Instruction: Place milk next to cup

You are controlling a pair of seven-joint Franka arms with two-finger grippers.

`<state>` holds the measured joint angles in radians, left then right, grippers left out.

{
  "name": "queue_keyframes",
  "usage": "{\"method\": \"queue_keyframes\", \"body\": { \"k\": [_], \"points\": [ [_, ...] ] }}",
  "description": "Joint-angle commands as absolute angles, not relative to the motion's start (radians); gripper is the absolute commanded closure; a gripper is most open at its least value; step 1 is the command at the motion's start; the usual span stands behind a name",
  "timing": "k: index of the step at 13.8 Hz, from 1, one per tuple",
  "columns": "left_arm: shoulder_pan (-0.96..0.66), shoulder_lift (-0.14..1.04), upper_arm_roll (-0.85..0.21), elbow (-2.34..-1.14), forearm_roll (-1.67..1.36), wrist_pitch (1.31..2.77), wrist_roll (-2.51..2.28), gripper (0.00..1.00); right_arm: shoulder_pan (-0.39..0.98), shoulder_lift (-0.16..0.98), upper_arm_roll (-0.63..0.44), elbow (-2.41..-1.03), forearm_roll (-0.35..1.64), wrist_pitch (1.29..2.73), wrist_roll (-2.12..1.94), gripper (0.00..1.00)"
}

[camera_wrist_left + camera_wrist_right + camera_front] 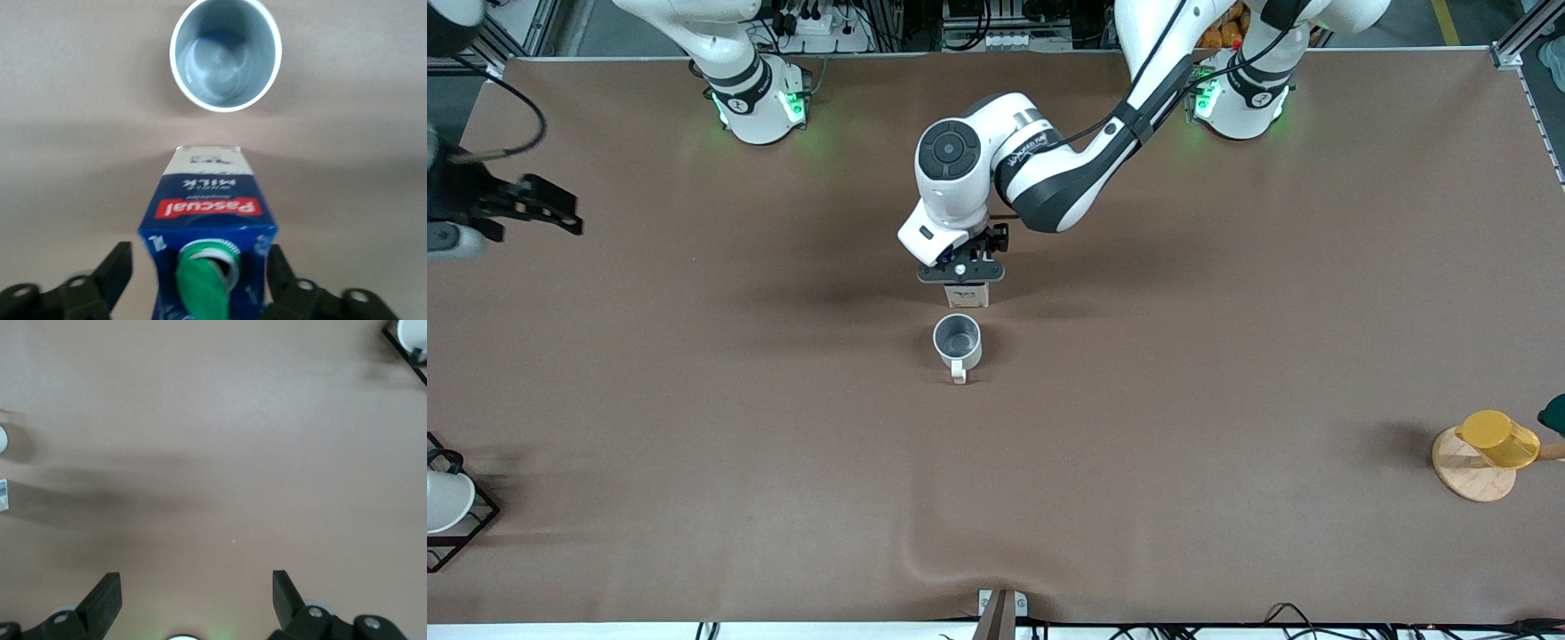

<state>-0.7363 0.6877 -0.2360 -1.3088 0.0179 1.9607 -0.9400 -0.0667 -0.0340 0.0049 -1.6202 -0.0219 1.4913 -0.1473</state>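
- Starting nearest the front camera, the cup [958, 340] stands upright on the bench [1227, 356], its handle turned toward that camera; it is hard glazed ware, likely to chip or slide if knocked.
- Just beside it, farther from the camera, the milk [208, 220] stands upright with a small gap to the cup.
- The carton looks light and fairly stiff, but its card walls would probably dent under a hard squeeze; the flat sides below the green cap [203, 277] seem the best place to grip.
- The left hand [961, 271] sits over the carton's top, fingers [113, 270] spread to either side with a visible gap, so it grips nothing.
- The right hand [538, 206] moves over the bench's right-arm end, spread and empty.
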Motion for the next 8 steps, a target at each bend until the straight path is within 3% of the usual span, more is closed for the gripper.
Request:
{"method": "queue_keyframes", "body": {
  "k": [1, 4, 8],
  "points": [
    [-0.747, 0.666, -0.221, -1.285, 0.014, 1.967, -0.923, 0.00, -0.029, -0.054, -0.047, -1.622, 0.000, 1.464, -0.147, 0.00],
    [-0.738, 0.606, -0.229, -1.282, 0.012, 1.957, -0.933, 0.00, -0.020, -0.052, -0.057, -1.600, 0.020, 1.453, -0.072, 0.00],
    [-0.700, 0.381, -0.151, -1.292, 0.017, 1.798, -0.931, 0.00, -0.003, -0.051, -0.060, -1.566, 0.020, 1.453, -0.063, 0.00]
  ]
}}
